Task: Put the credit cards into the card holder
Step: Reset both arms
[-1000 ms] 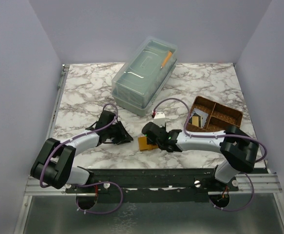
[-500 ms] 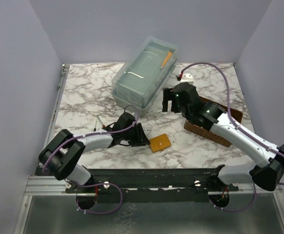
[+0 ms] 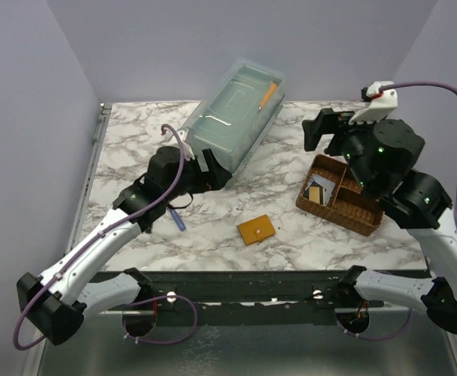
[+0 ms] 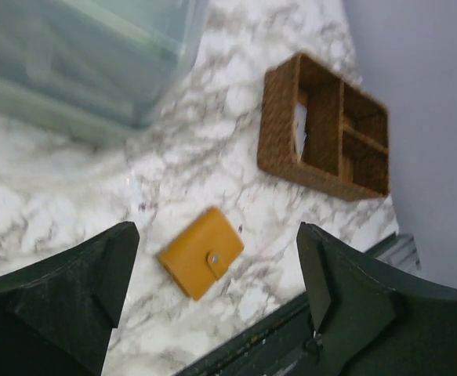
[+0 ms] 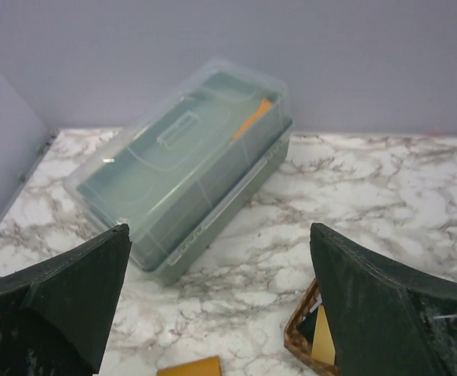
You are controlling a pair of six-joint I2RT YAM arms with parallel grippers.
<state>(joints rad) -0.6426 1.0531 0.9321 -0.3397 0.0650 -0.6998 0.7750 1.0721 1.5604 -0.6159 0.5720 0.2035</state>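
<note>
The left fingers point(image 4: 63, 298) are spread wide and grasp nothing; in the top view they hang high over the bench point(image 3: 134, 149), right beside the near corner of the clear box point(image 3: 232, 117). In the left wrist view the card holder point(image 4: 202, 252) lies between and beyond the two fingertips, flat on the marble, folded shut with its snap tab facing up, touching neither finger. Farther out, past the right-hand fingertip in that view, sits the brown tray point(image 4: 283, 117), with a pale card standing on edge in its long compartment. The right fingers point(image 5: 385, 298) are also released and empty, raised well above the bench behind the tray. From the right wrist the box lies ahead between the fingers, an orange item point(image 5: 253, 117) inside it near its far end. Below those fingers the edge of the card holder shows at the bottom of the view, and the cards point(image 5: 322, 337) stand in the tray's corner just under the right-hand finger. Any print on the cards is too small to read.
</note>
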